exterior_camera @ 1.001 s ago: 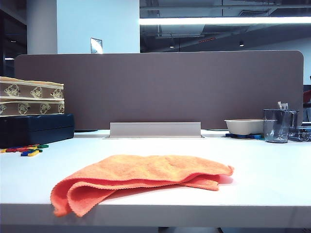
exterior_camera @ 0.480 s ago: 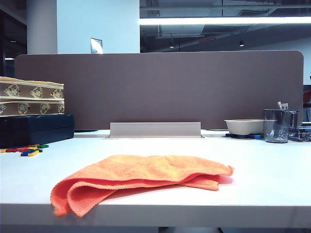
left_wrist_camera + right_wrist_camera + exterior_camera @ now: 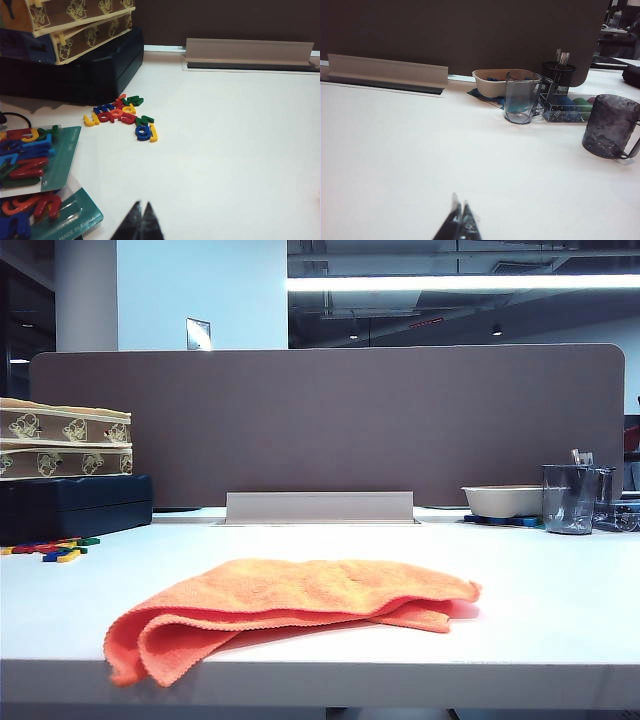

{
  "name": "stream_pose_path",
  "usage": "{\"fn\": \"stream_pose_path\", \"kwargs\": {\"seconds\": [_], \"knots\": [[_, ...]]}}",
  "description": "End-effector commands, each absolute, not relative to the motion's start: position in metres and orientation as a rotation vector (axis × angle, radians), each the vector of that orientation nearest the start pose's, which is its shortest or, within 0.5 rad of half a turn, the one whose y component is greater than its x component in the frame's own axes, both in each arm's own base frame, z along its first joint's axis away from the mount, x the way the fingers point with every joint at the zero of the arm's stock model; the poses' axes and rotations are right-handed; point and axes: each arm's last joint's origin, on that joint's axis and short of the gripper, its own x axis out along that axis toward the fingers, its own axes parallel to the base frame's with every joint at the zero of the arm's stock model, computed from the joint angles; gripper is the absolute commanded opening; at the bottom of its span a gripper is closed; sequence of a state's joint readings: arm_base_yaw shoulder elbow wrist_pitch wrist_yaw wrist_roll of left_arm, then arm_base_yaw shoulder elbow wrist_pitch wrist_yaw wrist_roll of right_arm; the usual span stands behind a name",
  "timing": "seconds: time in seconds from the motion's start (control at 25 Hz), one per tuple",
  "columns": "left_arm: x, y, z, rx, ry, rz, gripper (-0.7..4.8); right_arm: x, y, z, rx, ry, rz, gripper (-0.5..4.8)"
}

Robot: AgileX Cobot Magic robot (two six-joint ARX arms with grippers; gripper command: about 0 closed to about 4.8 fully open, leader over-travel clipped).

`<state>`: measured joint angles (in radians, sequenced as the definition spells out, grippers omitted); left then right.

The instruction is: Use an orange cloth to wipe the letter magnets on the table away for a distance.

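Starting with the exterior view, the soft, creased orange microfibre cloth (image 3: pixel 290 610) lies untouched near the front edge of the smooth white table (image 3: pixel 560 590), its long axis running left to right. Neither arm appears, so nothing looks begun.

In the left wrist view, the small coloured plastic letter magnets (image 3: pixel 121 115) sit clustered beside a dark box (image 3: pixel 80 75); the left gripper (image 3: pixel 140 216) is clenched, empty.

In the right wrist view, the right gripper (image 3: pixel 459 216) is likewise pinched together, above bare table.
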<state>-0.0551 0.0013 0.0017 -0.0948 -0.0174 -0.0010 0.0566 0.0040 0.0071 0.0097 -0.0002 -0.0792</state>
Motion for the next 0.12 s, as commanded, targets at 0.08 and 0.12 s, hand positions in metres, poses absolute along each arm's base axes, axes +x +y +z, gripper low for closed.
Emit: {"fn": "stream_pose_path", "kwargs": {"seconds": [0.08,0.12], "knots": [[0.0970,-0.0050,0.1564,-0.001,0.087,-0.044,-0.05,0.0976,0.0055,0.1652,-0.077,-0.021,0.055,-0.05],[0.0970,-0.0050,0.1564,-0.002,0.087,-0.044,-0.05,0.0976,0.0055,0.1652,-0.077,-0.021,0.055,-0.05]]}}
